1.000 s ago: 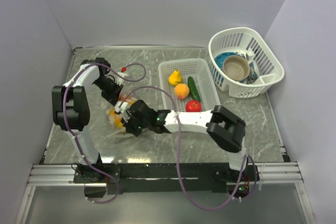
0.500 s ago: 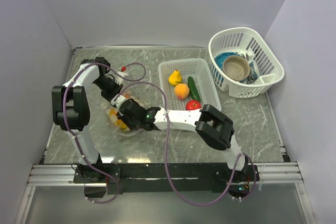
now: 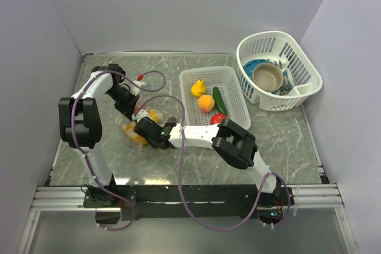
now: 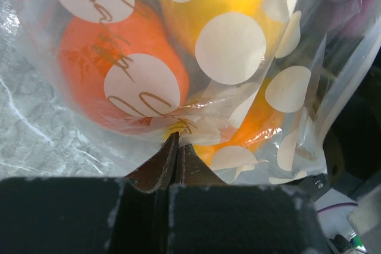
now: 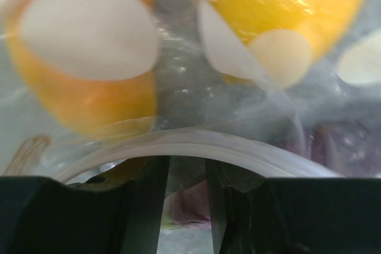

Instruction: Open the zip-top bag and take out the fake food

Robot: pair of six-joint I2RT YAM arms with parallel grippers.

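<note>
Left gripper point(image 4: 177, 140) clamps the zip-top bag point(image 4: 232, 46); right gripper point(image 5: 183, 166), narrowly parted at the zip strip point(image 5: 178, 138), may slip, leaving the fake food point(image 4: 83, 46) trapped

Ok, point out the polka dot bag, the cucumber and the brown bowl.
zip-top bag point(image 4: 230, 47), left wrist view, on a white dot of its clear film.
cucumber point(image 3: 219, 100), top view, at the middle of its length.
brown bowl point(image 3: 268, 77), top view, in its inner hollow.

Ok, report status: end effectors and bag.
Left end effector shut on zip-top bag. Right end effector open at its zip strip. Fake food inside; nothing blocking.
</note>
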